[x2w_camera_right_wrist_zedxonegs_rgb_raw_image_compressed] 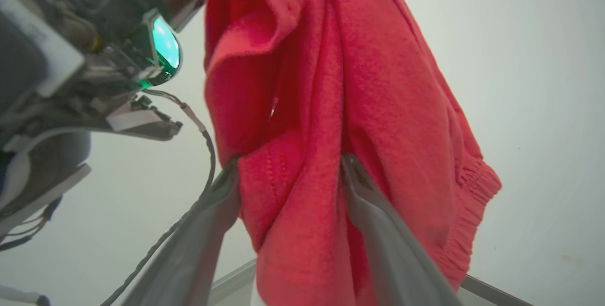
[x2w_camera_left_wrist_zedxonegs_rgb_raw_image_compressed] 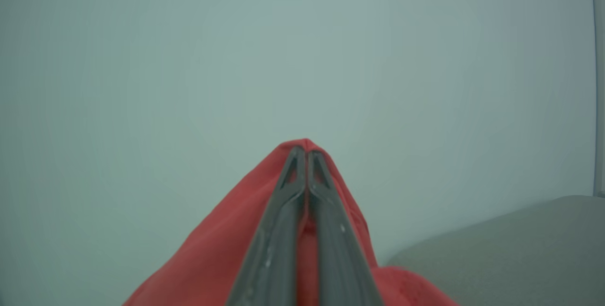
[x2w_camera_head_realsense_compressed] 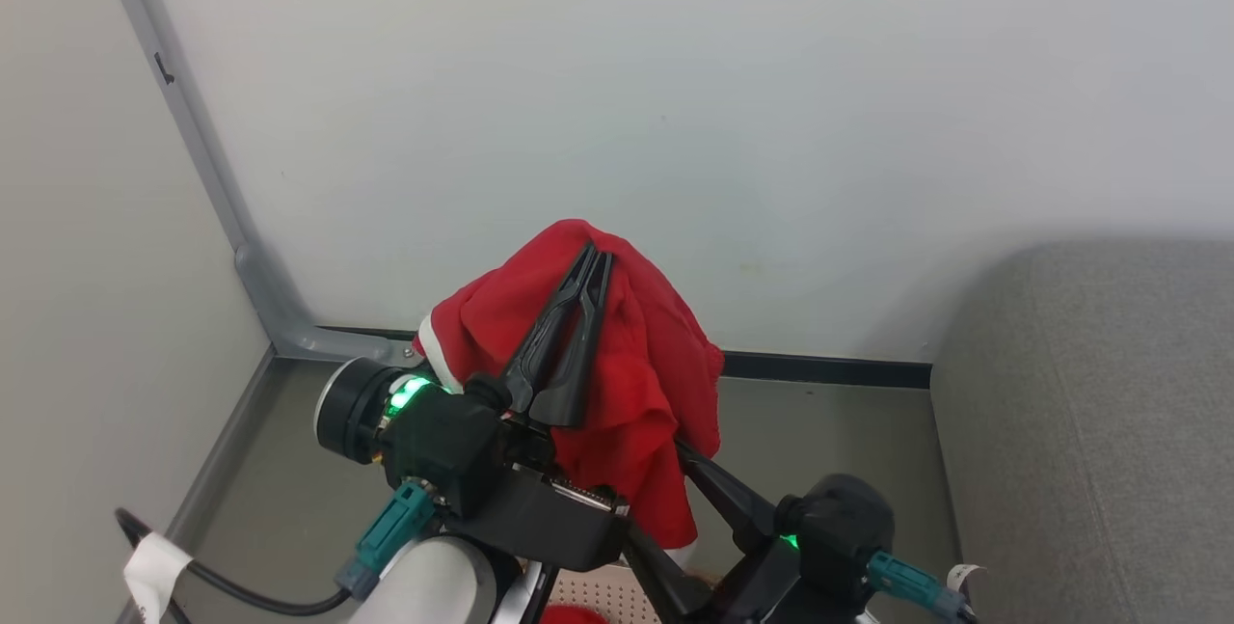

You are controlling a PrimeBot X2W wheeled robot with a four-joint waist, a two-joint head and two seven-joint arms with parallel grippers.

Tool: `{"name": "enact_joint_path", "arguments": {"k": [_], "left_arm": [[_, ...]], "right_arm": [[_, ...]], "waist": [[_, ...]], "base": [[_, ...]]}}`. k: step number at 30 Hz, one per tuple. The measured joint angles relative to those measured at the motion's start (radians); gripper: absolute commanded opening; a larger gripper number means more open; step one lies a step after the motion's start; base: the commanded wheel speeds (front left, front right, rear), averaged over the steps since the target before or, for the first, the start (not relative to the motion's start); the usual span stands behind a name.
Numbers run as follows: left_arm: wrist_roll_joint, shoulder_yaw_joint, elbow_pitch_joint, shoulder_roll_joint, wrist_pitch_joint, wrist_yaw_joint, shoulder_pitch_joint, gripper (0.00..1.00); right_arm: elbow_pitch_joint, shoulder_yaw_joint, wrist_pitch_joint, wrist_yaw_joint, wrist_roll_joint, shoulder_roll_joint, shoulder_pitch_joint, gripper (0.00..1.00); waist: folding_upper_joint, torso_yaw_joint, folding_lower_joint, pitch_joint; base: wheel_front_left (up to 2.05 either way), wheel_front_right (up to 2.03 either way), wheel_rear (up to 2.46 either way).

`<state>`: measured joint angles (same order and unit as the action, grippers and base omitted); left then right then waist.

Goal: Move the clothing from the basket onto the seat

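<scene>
One red garment (x2w_camera_head_realsense_compressed: 636, 383) hangs clear of the basket (x2w_camera_head_realsense_compressed: 603, 595), pinched between the left gripper's (x2w_camera_head_realsense_compressed: 590, 257) closed fingers; the right gripper's (x2w_camera_right_wrist_zedxonegs_rgb_raw_image_compressed: 288, 164) fingers stand apart around a lower fold. Nothing shows on the seat (x2w_camera_head_realsense_compressed: 1089, 412) yet (more red shows in the basket), so most remains.
</scene>
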<state>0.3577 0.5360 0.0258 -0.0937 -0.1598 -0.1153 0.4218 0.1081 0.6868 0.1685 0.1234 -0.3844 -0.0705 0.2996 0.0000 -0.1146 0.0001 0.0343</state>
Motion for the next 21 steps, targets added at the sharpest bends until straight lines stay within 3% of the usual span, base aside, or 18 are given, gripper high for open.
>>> {"name": "enact_joint_path", "arguments": {"k": [1,2,3,4,20,21], "left_arm": [[0.000,0.002,0.007,0.000,0.000,0.000,0.000,0.00],[0.000,0.006,0.011,0.000,0.000,0.000,0.000,0.00],[0.000,0.008,0.015,0.000,0.004,0.000,-0.001,0.00],[0.000,0.008,0.021,0.000,0.010,0.000,-0.003,0.00],[0.000,0.013,0.049,-0.008,0.042,0.000,-0.022,0.00],[0.000,0.013,0.050,-0.009,0.044,0.000,-0.023,0.05]], "right_arm": [[0.006,-0.001,0.000,0.000,-0.005,0.000,0.006,1.00],[0.016,-0.001,0.001,0.000,-0.007,0.000,0.014,0.94],[0.027,0.000,0.002,0.000,-0.012,0.000,0.023,0.11],[0.033,0.000,0.005,0.000,-0.014,0.000,0.030,0.00],[0.087,0.005,0.037,0.000,-0.058,0.001,0.066,0.00],[0.090,0.000,0.040,0.000,-0.059,0.001,0.069,0.00]], "waist": [[0.0000,-0.003,0.0000,0.000],[0.0000,-0.005,0.0000,0.000],[0.0000,-0.008,0.0000,0.001],[0.0000,-0.009,0.0000,0.001],[0.0000,-0.009,0.0000,-0.001],[0.0000,-0.008,0.0000,-0.001]], "base": [[0.00,0.00,0.00],[0.00,0.00,0.00],[0.00,0.00,0.00],[0.00,0.00,0.00],[0.00,0.00,0.00],[0.00,0.00,0.00]]}}
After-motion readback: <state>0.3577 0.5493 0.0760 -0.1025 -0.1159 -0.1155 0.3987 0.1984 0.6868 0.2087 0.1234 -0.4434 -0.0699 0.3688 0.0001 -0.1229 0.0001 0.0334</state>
